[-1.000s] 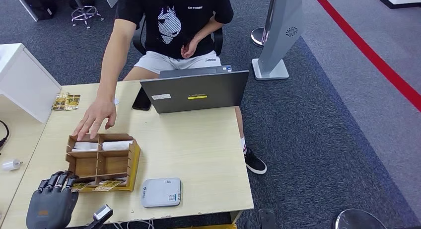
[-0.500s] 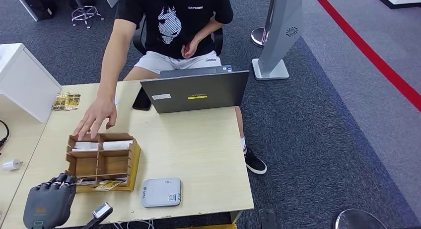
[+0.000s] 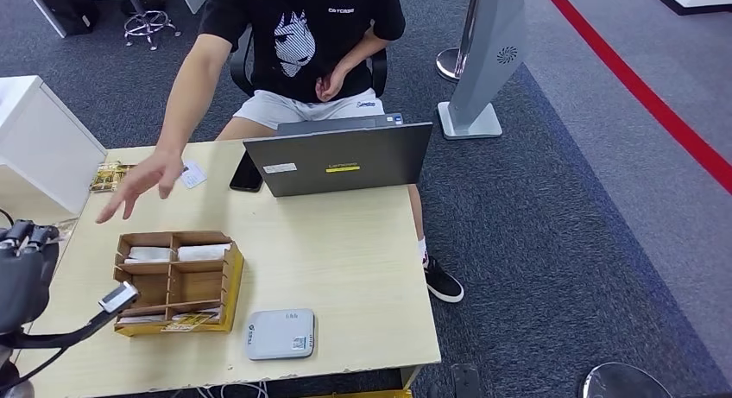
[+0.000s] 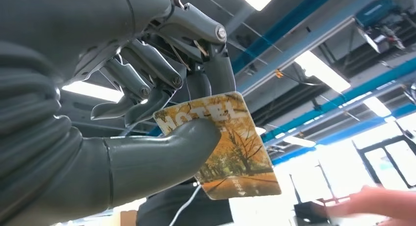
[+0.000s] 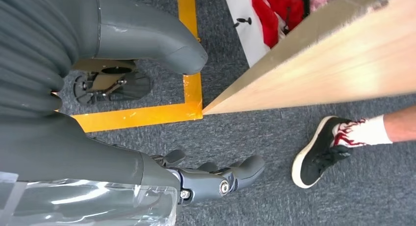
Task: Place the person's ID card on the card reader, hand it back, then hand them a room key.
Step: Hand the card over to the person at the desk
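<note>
Room key (image 4: 223, 145) is pinched in left robot hand (image 4: 162, 103); person's open hand (image 3: 138, 182) lies ahead, slightly right, above the desk (image 3: 345, 251).

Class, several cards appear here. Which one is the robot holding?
The hotel key card with the autumn-tree picture, pinched in the left hand; the small white card lies on the table, untouched.

One grey open laptop (image 3: 338, 159) is sitting far on the table, one white card reader (image 3: 280, 334) near, one wooden divided organiser box (image 3: 177, 282) left, one black phone (image 3: 246, 173).
</note>
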### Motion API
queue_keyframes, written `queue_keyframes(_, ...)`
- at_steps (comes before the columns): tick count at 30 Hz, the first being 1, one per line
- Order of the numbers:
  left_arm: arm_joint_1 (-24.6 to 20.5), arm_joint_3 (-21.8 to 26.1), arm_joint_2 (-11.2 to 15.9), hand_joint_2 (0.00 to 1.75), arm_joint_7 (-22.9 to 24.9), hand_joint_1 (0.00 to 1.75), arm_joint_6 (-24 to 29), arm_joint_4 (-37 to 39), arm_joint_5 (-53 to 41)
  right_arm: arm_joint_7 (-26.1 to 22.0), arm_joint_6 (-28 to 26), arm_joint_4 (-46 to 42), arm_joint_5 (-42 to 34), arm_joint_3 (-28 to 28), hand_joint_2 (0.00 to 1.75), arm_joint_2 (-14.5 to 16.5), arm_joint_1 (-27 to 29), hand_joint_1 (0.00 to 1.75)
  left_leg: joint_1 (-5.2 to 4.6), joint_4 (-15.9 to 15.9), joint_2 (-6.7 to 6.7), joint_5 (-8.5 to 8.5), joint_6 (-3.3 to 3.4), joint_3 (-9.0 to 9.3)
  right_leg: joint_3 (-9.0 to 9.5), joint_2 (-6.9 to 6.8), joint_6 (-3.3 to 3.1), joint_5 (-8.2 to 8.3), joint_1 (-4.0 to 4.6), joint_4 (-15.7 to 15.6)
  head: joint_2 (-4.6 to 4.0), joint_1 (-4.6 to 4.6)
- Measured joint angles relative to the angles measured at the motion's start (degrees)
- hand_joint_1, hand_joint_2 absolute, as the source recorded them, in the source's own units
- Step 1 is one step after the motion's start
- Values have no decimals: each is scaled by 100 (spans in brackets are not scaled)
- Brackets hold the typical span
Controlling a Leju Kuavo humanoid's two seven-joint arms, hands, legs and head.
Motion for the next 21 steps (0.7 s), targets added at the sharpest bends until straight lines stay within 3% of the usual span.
queue_keyframes(3,-495,123,155,175,-20,10,-142,333,71,40,-2,3,44,0,175,23,-23,0,2,0,-5,5,-4,0,0,-3,-6,4,2,1,0,7)
queue_keyframes(4,-601,148,185,175,-32,0,-162,431,71,56,27,4,67,2,175,27,-27,0,2,0,-3,6,-4,1,0,0,-7,5,2,1,0,4)
queue_keyframes(9,-944,172,207,175,-31,0,-107,826,-12,157,254,10,151,47,175,12,-50,0,2,0,-1,6,-4,0,-1,3,-8,5,2,1,0,3)
queue_keyframes(21,-918,172,196,175,50,0,180,905,-112,169,284,23,128,77,175,-3,-56,0,2,0,-1,5,-4,-1,-2,3,-8,5,2,0,0,0)
